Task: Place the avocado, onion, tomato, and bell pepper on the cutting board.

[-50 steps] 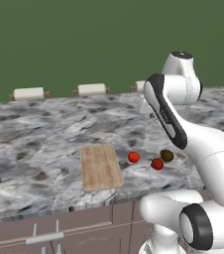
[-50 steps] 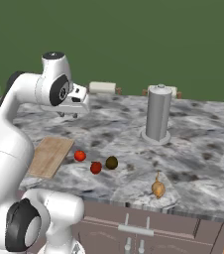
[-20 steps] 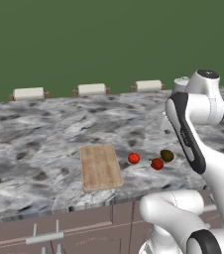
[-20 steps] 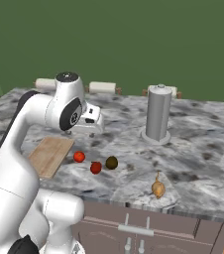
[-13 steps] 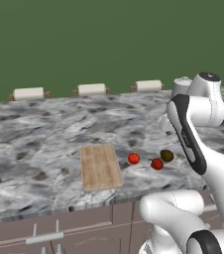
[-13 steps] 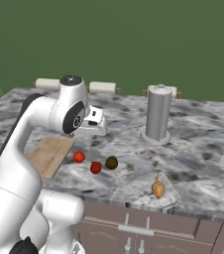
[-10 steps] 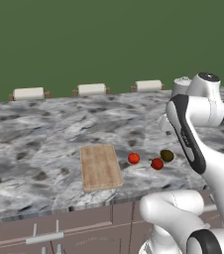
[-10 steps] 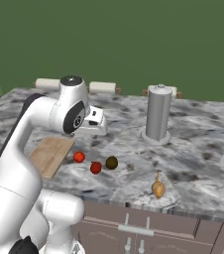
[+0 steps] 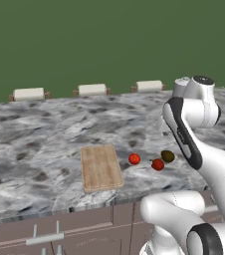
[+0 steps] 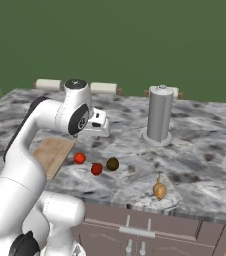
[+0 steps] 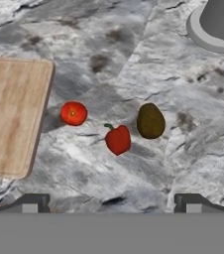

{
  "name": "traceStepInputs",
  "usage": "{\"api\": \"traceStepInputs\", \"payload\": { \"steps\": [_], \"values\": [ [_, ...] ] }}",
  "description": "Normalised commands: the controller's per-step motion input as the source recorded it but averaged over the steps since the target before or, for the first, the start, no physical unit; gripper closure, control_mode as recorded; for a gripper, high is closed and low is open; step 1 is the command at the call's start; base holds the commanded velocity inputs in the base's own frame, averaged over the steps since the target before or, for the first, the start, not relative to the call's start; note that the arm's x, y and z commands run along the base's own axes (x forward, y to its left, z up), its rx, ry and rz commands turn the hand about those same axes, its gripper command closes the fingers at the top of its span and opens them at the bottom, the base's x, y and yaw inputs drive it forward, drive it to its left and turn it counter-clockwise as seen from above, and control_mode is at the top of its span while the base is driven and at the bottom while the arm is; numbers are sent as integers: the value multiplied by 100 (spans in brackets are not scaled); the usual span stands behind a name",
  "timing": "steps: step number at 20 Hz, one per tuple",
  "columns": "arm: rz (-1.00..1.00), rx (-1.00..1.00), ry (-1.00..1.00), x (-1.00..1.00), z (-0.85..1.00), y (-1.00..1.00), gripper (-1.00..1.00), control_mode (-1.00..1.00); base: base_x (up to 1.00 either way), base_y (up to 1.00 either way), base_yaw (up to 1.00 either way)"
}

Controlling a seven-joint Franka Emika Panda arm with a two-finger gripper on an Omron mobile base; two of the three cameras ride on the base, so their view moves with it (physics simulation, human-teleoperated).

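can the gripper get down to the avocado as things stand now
Probably yes. The gripper hangs open above the counter, and the avocado lies in the open below it. The bell pepper sits close beside it but apart, so a finger might brush it.

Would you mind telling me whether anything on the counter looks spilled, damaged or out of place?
Nothing stands out. The cutting board lies flat and bare; the tomato, bell pepper and avocado rest intact beside it, and the onion sits apart near the counter's front edge.
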Motion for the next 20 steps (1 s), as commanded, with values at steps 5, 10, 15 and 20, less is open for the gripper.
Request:
{"api": "traceStepInputs", "payload": {
  "steps": [5,10,15,20],
  "values": [
    [0,0,0,23,-26,-1,-100,-100,0,0,0],
    [0,0,1,25,-25,-1,-100,-100,0,0,0],
    [0,0,0,6,-22,-10,-100,-100,0,0,0],
    [0,0,0,0,-15,-6,-100,-100,0,0,0]
  ]
}}
